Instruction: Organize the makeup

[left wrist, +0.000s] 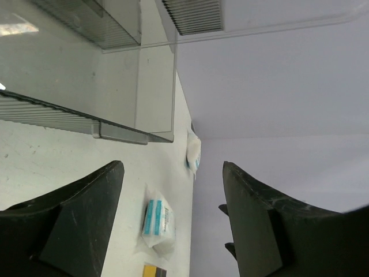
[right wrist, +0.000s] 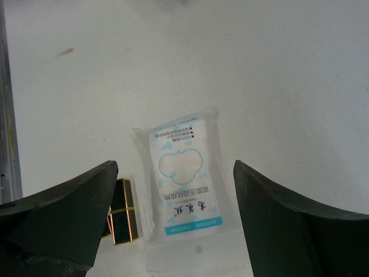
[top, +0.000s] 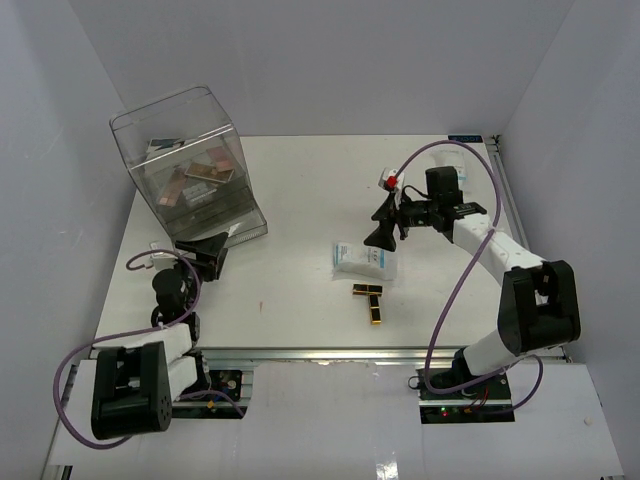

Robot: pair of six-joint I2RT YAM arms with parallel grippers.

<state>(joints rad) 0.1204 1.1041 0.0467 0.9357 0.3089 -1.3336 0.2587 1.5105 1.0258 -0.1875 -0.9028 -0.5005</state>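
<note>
One sachet (top: pixel 365 261) is lying flat near the middle of the table (top: pixel 300 195), printed side up. The right gripper (top: pixel 382 224) is hovering just over it. In the right wrist view the fingers (right wrist: pixel 69 208) are standing wide apart with the sachet showing between them. They are holding nothing and not touching it.

A second sachet (left wrist: pixel 194 153) is lying farther off toward the table's right edge. It is showing small in the left wrist view, and in the top view the right arm is partly hiding it.

Two tubes (top: pixel 372 300), black with gold edges, are lying just on the near side of the first sachet. They are touching each other and forming a T.

Palettes (top: pixel 205 175) are sitting inside the clear box (top: pixel 190 115) at the far left corner of the table. At least three pink-brown ones are showing through the plastic, overlapping, but the exact count is not coming through.

The left gripper (top: pixel 205 252) is hanging just in front of the box's near wall. Its jaws are spread wide and gripping nothing. It is well apart from the sachets and the tubes.

That is making two sachets, two tubes, one box and two grippers in view.
</note>
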